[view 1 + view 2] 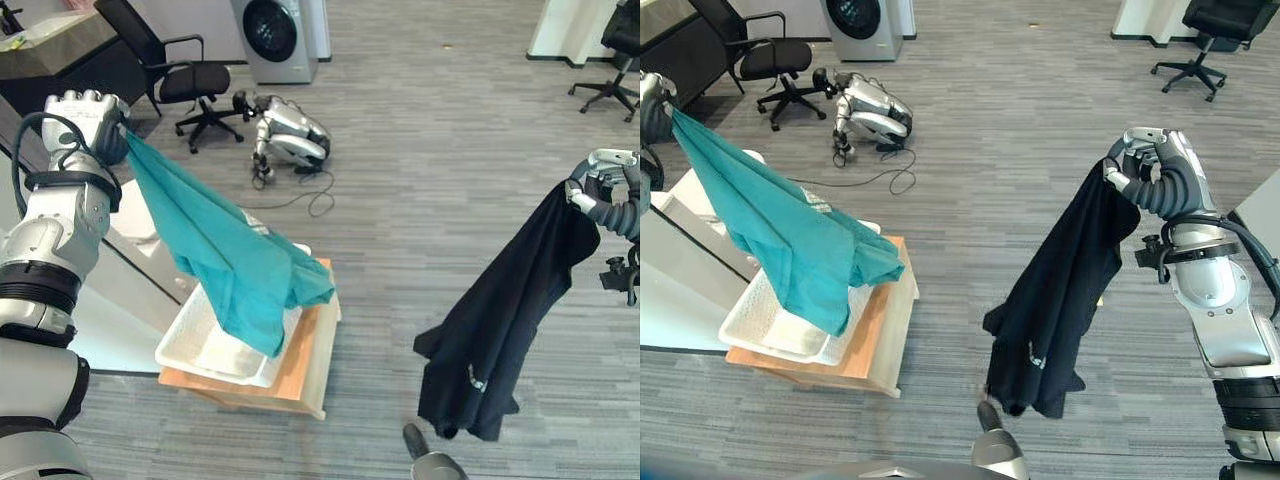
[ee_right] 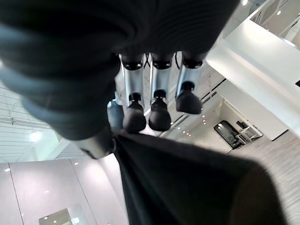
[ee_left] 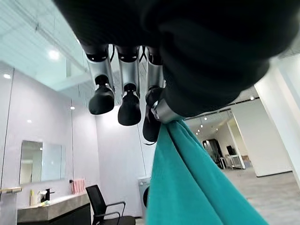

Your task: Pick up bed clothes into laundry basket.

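Well, we've got open grey floor (image 1: 450, 180) to the right of the white laundry basket (image 1: 205, 350) on its wooden stand (image 1: 300, 370). Our left hand (image 1: 95, 125) pinches the teal garment (image 1: 225, 250), its lower end draped over the basket's rim. Well right of the basket, our right hand (image 1: 1155, 170) clamps the black garment (image 1: 1060, 300), hanging free.

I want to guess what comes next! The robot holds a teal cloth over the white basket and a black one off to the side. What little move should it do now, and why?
Probably lower the left hand and let go. The teal cloth it pinches already droops into the white basket, while the black cloth in the right hand hangs over bare floor.
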`<state>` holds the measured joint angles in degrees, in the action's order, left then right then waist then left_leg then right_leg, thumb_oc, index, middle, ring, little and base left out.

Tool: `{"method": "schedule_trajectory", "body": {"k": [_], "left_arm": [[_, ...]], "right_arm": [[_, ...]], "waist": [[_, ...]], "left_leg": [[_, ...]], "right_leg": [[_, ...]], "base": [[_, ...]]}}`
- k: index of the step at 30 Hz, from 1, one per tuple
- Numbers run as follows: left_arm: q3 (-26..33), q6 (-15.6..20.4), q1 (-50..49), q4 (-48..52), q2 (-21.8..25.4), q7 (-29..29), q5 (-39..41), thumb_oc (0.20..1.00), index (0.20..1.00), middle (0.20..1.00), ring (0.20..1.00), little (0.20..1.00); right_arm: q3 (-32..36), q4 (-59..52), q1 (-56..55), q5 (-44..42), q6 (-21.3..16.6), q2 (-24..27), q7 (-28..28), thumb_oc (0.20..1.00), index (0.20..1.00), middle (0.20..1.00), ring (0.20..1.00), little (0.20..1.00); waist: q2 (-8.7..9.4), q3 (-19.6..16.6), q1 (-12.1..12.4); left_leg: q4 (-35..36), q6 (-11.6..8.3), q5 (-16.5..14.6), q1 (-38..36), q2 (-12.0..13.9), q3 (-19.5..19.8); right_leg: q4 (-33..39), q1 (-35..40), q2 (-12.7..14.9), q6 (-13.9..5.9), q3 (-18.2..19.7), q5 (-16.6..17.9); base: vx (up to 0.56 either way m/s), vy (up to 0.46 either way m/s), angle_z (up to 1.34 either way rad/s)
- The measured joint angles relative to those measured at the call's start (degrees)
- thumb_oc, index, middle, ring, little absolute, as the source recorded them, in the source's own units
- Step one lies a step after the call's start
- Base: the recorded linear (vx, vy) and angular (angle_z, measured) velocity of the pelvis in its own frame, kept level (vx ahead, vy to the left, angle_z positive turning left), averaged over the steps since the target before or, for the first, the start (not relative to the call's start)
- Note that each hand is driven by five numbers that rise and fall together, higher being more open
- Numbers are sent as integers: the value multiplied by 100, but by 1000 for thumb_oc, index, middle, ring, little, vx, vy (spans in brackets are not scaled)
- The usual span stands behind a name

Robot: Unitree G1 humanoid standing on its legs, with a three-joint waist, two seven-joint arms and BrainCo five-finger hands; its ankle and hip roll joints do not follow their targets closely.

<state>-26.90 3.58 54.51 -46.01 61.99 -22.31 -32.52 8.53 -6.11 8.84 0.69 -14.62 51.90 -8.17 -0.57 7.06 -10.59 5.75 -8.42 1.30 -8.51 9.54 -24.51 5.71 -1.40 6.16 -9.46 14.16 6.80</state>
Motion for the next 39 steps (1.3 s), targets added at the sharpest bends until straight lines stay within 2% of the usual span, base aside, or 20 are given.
{"method": "schedule_trajectory", "body": {"k": [3,5,10,15,23,33,39], "left_arm": [[-33,-2,1,89,25,0,-55,200,200,200,200,200],[-264,-3,1,346,166,-4,-259,200,200,200,200,200],[-255,77,-60,978,102,-7,-477,200,200,200,200,200],[-253,85,-87,908,103,-6,-482,200,200,200,200,200],[-261,-16,3,119,132,-4,-482,200,200,200,200,200],[-695,-108,546,78,170,-5,-657,200,200,200,200,200],[-707,-124,611,209,170,-5,-721,200,200,200,200,200]], "right_arm": [[0,0,-1,4,0,0,0,200,200,200,200,200],[1,1,-3,77,0,0,0,200,200,200,200,200],[1,7,1,163,-2,-1,-1,200,200,200,200,200],[0,22,3,163,0,-1,-2,200,200,200,200,200],[0,40,4,163,2,-2,-2,200,200,200,200,200],[-1,40,7,163,4,-4,-2,200,200,200,200,200],[-5,40,7,171,9,-10,-4,200,200,200,200,200]], "waist": [[0,-2,-4],[5,-7,-9],[0,-15,52],[10,-26,46],[3,-63,28],[10,-118,46],[10,-119,39]], "left_leg": [[8,2,4,-2,2,4],[8,2,3,-3,4,5],[5,3,4,-21,9,12],[8,2,4,-62,8,1],[8,2,4,-63,10,-2],[9,3,5,-60,10,16],[9,3,5,-65,10,12]], "right_leg": [[0,8,1,1,-11,0],[0,8,-2,2,-12,2],[0,28,-7,4,-23,4],[0,60,-8,2,-16,2],[0,61,-6,3,-19,3],[0,72,-2,3,-39,3],[0,71,-4,3,-37,3]], "base": [[0,0,0],[0,0,0],[0,0,0],[0,0,0],[0,0,0],[4,3,0],[6,2,0]]}}
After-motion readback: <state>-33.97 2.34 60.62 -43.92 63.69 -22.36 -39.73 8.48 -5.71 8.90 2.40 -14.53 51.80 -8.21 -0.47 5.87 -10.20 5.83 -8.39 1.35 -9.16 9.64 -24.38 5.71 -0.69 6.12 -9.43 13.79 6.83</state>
